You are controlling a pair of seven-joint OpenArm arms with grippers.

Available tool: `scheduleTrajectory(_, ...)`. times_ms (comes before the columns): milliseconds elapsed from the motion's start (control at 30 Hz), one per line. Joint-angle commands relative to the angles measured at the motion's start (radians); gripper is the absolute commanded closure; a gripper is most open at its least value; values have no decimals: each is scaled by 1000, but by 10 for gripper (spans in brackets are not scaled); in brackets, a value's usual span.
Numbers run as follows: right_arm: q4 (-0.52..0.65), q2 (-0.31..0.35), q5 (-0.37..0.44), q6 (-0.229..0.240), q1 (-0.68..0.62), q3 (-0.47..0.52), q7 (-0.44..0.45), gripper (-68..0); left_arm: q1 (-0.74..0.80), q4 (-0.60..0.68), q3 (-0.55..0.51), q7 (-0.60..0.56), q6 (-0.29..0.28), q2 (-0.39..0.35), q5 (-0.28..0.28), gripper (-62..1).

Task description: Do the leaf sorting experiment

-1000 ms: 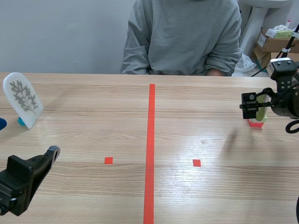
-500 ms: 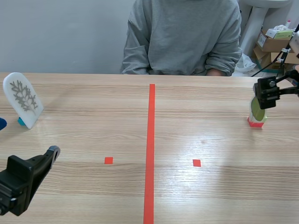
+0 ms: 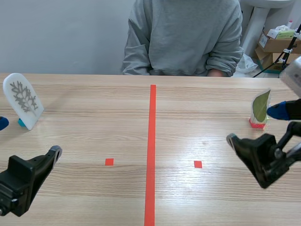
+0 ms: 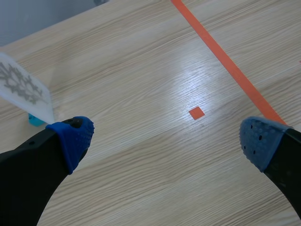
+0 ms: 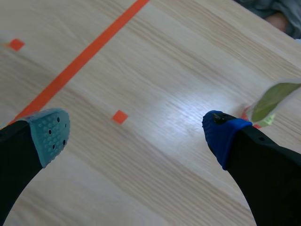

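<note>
A white card with a grey branching leaf (image 3: 21,100) stands on a blue foot at the far left; the left wrist view has this leaf card (image 4: 23,89) ahead of one finger. A green leaf card (image 3: 259,109) stands upright on a red foot at the right, and is seen as the green card (image 5: 273,96) just beyond the right gripper's blue pad. My left gripper (image 4: 167,134) is open low at the near left, with nothing between its fingers. My right gripper (image 5: 134,134) is open near the table's right side, with bare wood between its fingers.
A person in a grey sweatshirt (image 3: 183,37) sits across the table, hands at the far edge. An orange-red tape line (image 3: 151,150) runs down the middle, with a small tape square (image 3: 109,162) on each side. Cardboard boxes (image 3: 277,40) stand beyond the back right corner.
The right gripper, which was at the green leaf card a second ago, has let it go and drawn back toward the near edge. The card stays upright. The left arm has not moved.
</note>
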Motion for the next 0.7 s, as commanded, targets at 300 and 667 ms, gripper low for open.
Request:
scheduleTrajectory(300,66,11,27,23,-42,2,-50,-578,-10,10,-1,-8,-3,5,-2,-623)
scheduleTrajectory(667,66,58,53,32,-47,-60,-57,-578,-10,10,-1,-7,-3,5,1,-623)
